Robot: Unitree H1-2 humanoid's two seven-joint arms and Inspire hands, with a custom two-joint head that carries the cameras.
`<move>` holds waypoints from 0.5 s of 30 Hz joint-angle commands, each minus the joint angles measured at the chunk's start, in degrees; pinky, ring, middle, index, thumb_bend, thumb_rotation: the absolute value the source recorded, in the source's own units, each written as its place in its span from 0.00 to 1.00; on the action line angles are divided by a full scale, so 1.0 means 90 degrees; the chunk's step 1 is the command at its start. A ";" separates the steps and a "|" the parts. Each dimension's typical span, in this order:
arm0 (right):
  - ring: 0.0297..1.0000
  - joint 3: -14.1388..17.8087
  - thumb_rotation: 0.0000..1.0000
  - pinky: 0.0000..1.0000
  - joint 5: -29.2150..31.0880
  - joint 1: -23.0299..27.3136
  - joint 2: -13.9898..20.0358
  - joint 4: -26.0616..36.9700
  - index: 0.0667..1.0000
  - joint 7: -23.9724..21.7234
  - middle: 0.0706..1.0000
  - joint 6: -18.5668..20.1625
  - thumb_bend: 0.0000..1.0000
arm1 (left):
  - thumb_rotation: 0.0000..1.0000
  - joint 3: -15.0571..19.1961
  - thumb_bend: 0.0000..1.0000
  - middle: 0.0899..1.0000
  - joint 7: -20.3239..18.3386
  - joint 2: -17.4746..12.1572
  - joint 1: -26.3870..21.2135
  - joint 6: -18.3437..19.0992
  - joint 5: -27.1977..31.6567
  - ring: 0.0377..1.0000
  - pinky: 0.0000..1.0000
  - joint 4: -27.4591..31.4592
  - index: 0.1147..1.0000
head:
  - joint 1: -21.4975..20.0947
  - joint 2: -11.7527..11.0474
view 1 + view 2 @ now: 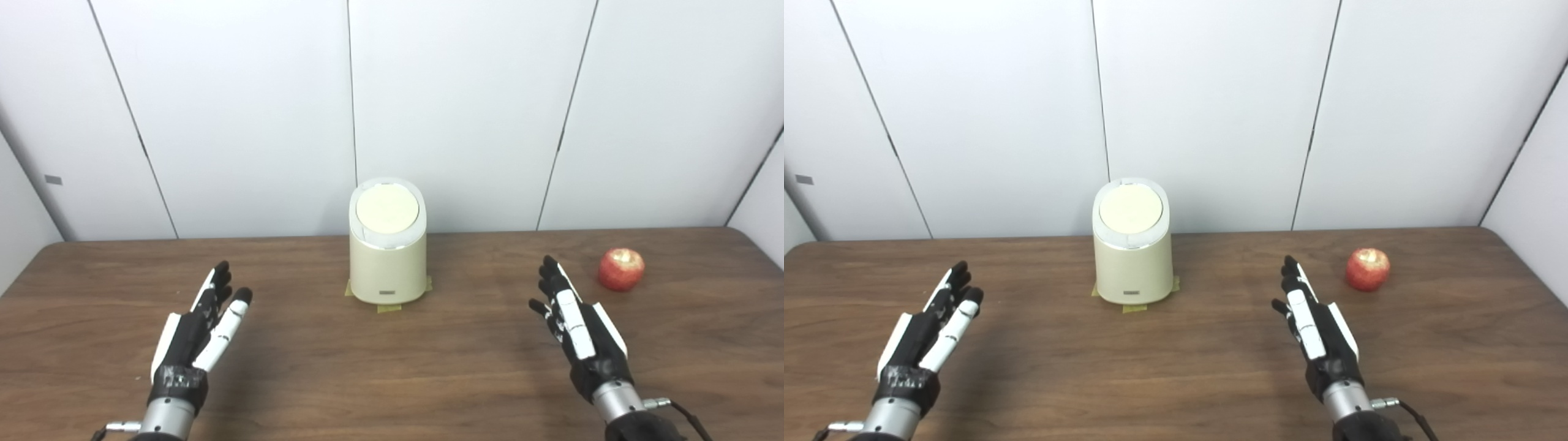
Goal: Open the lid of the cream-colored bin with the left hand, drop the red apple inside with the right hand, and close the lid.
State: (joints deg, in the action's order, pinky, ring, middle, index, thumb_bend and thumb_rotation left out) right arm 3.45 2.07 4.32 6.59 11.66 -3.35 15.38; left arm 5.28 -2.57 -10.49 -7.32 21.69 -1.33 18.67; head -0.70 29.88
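At the table's far centre: cream-colored bin, lid shut; red apple to its right, near the right hand.
Both hands, left hand included, are spread and empty. The apple looks firm, smooth and light, best cupped around its middle; the lid, probably rigid, lifts at its rim.

Left hand, right hand — black-white shells, silver wrists — thin cables.
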 commanded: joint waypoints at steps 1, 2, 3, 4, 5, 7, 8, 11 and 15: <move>0.99 0.0016 0.99 0.91 -0.0023 0.0161 -0.0002 0.0172 1.00 0.0050 1.00 -0.0183 0.59 | 0.47 0.0063 0.61 0.98 0.0108 -0.0052 -0.0488 0.0114 -0.0061 0.97 0.90 0.0234 1.00 | -0.0014 -0.0044; 0.99 0.0022 0.99 0.90 -0.0016 0.0165 -0.0022 0.0161 1.00 0.0066 1.00 -0.0167 0.59 | 0.45 0.0082 0.63 0.97 0.0154 -0.0049 -0.0645 0.0234 -0.0115 0.96 0.90 0.0221 1.00 | -0.0024 -0.0067; 0.99 0.0023 0.98 0.91 -0.0014 0.0167 -0.0030 0.0152 1.00 0.0070 1.00 -0.0166 0.59 | 0.42 0.0093 0.66 0.96 0.0188 -0.0048 -0.0779 0.0348 -0.0167 0.95 0.89 0.0216 1.00 | -0.0024 -0.0067; 0.99 0.0017 0.98 0.91 -0.0020 0.0167 -0.0038 0.0158 1.00 0.0072 1.00 -0.0163 0.59 | 0.40 0.0088 0.68 0.96 0.0204 -0.0068 -0.0909 0.0440 -0.0232 0.94 0.89 0.0203 0.99 | -0.0048 -0.0058; 0.99 0.0014 0.98 0.90 -0.0018 0.0168 -0.0043 0.0162 1.00 0.0070 1.00 -0.0162 0.59 | 0.39 0.0071 0.71 0.95 0.0189 -0.0106 -0.1049 0.0507 -0.0294 0.94 0.89 0.0174 0.99 | -0.0061 -0.0053; 0.99 0.0006 0.98 0.90 -0.0021 0.0167 -0.0052 0.0157 1.00 0.0071 1.00 -0.0167 0.59 | 0.38 0.0041 0.73 0.95 0.0111 -0.0170 -0.1265 0.0566 -0.0376 0.95 0.91 0.0098 0.98 | -0.0089 -0.0094; 0.99 -0.0001 0.98 0.91 -0.0026 0.0165 -0.0059 0.0149 1.00 0.0074 1.00 -0.0166 0.60 | 0.36 0.0015 0.74 0.95 0.0029 -0.0214 -0.1400 0.0574 -0.0419 0.94 0.90 0.0024 0.97 | -0.0097 -0.0118; 0.99 -0.0008 0.98 0.90 -0.0014 0.0161 -0.0066 0.0166 1.00 0.0062 1.00 -0.0136 0.61 | 0.25 -0.0030 0.72 0.96 -0.0177 -0.0183 -0.1948 0.0581 -0.0436 0.91 0.85 -0.0354 0.96 | -0.0104 -0.0141; 0.99 0.0005 0.98 0.90 -0.0005 0.0148 -0.0073 0.0147 1.00 0.0071 1.00 -0.0136 0.60 | 0.18 -0.0114 0.77 0.96 -0.0305 -0.0076 -0.2566 0.0581 -0.0558 0.92 0.85 -0.0878 0.96 | -0.0137 -0.0157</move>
State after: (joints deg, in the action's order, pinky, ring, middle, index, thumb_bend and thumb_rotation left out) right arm 3.26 1.95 4.24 5.71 11.64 -3.02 15.37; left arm 4.58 -5.06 -11.49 -26.01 27.17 -5.43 10.91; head -1.93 28.48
